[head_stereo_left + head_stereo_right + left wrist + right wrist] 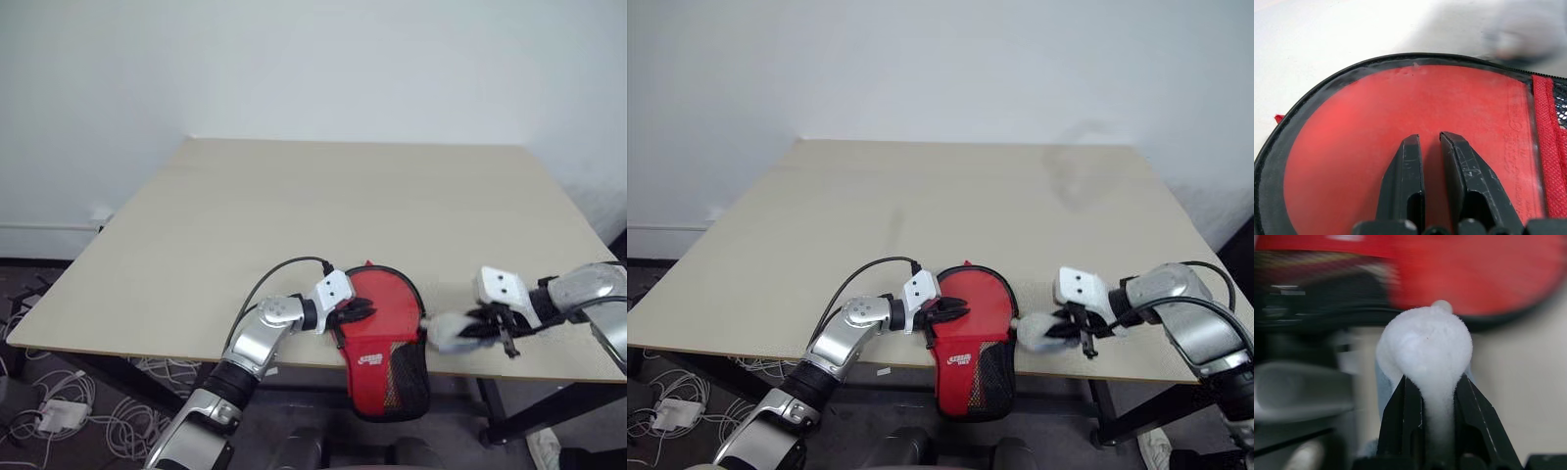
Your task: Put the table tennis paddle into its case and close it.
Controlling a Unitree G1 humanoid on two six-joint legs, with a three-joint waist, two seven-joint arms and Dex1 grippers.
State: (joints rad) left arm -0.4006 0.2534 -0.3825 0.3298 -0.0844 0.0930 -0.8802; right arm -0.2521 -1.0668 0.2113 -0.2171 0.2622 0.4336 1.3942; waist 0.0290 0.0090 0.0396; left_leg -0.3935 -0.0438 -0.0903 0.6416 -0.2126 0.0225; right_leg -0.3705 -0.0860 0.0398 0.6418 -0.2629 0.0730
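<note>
The case point(382, 343) lies closed at the near edge of the table point(323, 215), its round red end on the tabletop and its black mesh end with the white logo hanging over the edge. The black-trimmed rim runs unbroken around the red face in the left wrist view, and the paddle's red rubber shows through the clear window there, so the paddle is in the case. The left gripper point(361, 313) rests on the round red part of the case from the left side, its two black fingers point(1405, 181) nearly together with a narrow gap and nothing between them. The right gripper point(1073, 333) hangs just beside the case on the right, above the table edge, pinched on a white fluffy pompom point(1425, 347) whose puff points toward the case.
</note>
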